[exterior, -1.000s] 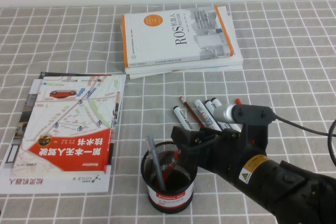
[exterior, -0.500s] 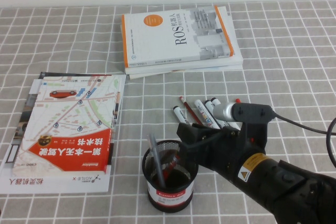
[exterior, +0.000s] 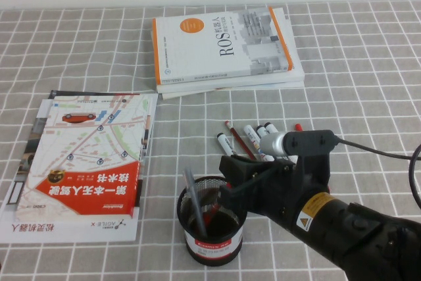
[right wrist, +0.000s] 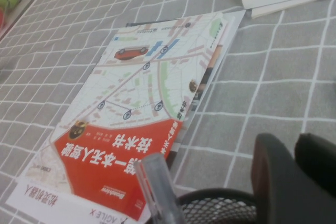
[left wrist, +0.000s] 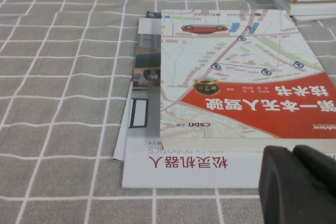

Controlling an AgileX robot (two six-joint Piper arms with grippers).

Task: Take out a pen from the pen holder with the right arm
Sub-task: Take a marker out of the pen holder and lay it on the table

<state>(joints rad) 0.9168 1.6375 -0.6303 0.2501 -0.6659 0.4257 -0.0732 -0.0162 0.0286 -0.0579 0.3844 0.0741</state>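
Now at holder point(exterior: 210, 247) rim: right gripper point(exterior: 225, 195), jaws beside red pen point(exterior: 210, 212).
Inside holder also, grey pen point(exterior: 195, 202), leaning. Loose pens point(exterior: 243, 139) just behind. Left gripper point(left wrist: 293, 151), jaws together, empty, above booklet point(left wrist: 226, 77) edge.

Stacked books point(exterior: 223, 47) sit upper centre; a red map-covered book point(exterior: 92, 162) tops magazines point(exterior: 72, 231) at left, loose markers point(exterior: 253, 137) centre-right on checked cloth point(exterior: 368, 64).

Notes right gripper point(exterior: 223, 197) inside mouth of mesh pen holder point(exterior: 197, 248), fingers point(exterior: 231, 185) close together beside red pen point(exterior: 209, 214). Records grey pen point(exterior: 193, 192) leaning at holder's left rim, loose markers point(exterior: 253, 137) just behind, ROS books point(exterior: 223, 44) at rear, map-cover booklets point(exterior: 99, 162) at left.
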